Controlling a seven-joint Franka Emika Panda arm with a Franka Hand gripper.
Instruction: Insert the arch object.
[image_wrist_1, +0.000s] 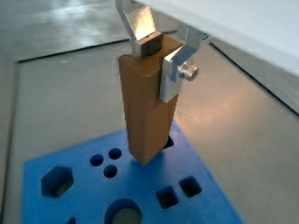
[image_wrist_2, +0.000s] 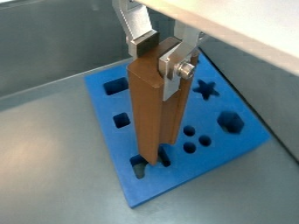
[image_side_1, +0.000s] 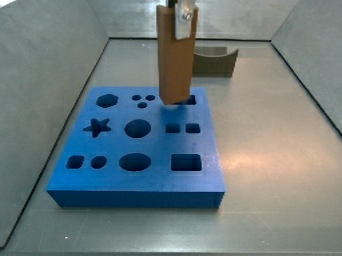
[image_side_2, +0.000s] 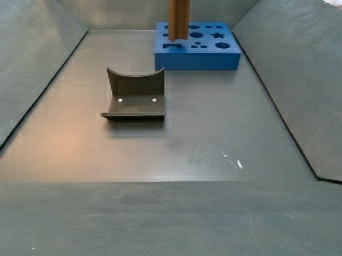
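While the claw (image_wrist_1: 162, 54) grips the top of the bar (image_wrist_1: 147, 105), the piece stands upright with its foot at a slot near the edge of the blue board (image_side_1: 134, 190); whether it has entered I cannot tell. A slight tilt or offset could jam the foot on the slot's rim (foam-like, by the look), or make the bar slip between the pads. The grey worktop (image_side_2: 174, 150) is smooth and faintly glossy, walled on its sides. A dark notched block (image_side_2: 134, 97) sits well apart from the board, leaving free room around.
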